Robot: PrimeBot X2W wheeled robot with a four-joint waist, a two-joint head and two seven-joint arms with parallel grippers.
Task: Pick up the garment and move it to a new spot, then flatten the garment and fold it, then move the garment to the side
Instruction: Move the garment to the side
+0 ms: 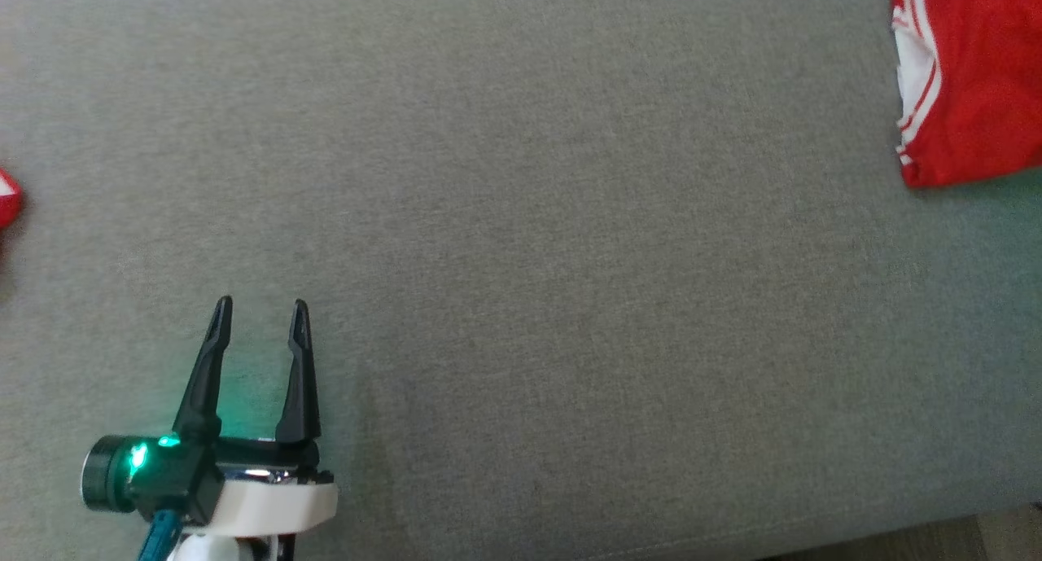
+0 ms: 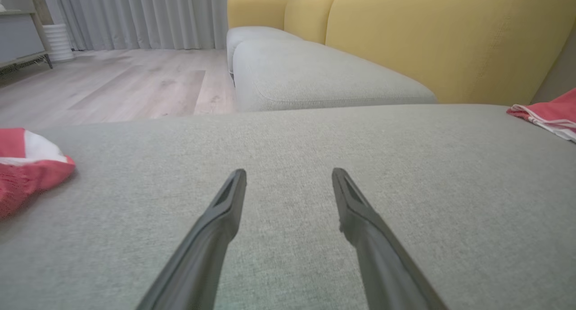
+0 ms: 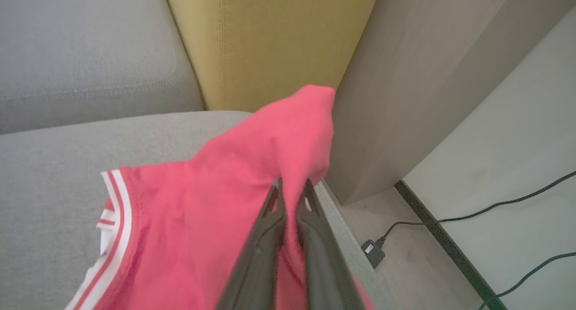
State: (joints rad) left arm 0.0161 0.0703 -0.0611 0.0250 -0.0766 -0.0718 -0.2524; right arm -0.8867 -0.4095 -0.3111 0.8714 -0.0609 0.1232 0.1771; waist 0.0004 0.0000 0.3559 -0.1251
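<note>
At the far right corner of the grey woven-fabric seat cushion (image 1: 570, 243), the red fabric garment with white striped trim (image 1: 969, 81) lies bunched on the cushion surface, with one fold raised off it. The right gripper (image 3: 291, 187) is clamped on this raised fold: its two dark fingers stand nearly together, with red fabric pinched between them. The left gripper (image 1: 261, 303) is positioned over the near left part of the cushion, jaws spread wide and holding nothing. A second red-and-white cloth (image 2: 27, 170) rests at the cushion's left edge. A yellow upholstered backrest (image 3: 270, 40) stands behind the cushion's far right corner. A black cable with adapter (image 3: 373, 252) lies on the floor beside the cushion's right edge.
</note>
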